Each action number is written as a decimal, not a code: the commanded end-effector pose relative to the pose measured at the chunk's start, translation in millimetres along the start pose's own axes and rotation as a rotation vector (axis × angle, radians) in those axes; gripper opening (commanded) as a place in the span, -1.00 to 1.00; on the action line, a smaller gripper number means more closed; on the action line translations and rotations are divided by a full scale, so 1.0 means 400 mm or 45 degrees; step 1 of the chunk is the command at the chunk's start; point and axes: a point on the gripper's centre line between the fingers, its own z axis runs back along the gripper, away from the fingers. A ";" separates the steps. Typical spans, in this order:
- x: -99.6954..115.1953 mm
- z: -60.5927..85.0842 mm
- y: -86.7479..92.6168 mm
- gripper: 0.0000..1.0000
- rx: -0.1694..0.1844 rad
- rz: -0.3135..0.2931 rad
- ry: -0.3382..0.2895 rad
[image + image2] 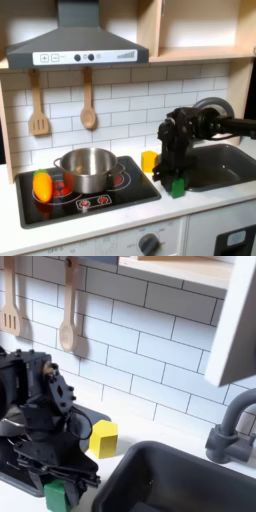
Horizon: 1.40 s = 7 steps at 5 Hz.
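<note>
Hand [177,180] of the arm is seen clamped on a green block [178,186], held low over the tabletop [200,205] between stove [110,197] and sink [225,165]; a steady, upright grip is judged best, clear of the yellow block [149,161].

Black tool [176,178], green block [178,187], white tiled wall [120,98].
A yellow block [103,439] sits on the white desk [200,205]; the steel-grey pot [87,168] and orange piece [42,185] rest on the black stove [110,196] with red rings; the sink [222,165] is dark grey.
</note>
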 end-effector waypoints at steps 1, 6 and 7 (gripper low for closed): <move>0.007 -0.005 -0.003 -1.00 0.016 0.020 -0.015; -0.007 -0.014 0.017 -1.00 0.102 -0.007 0.007; -0.007 -0.018 0.010 -1.00 0.100 -0.002 0.007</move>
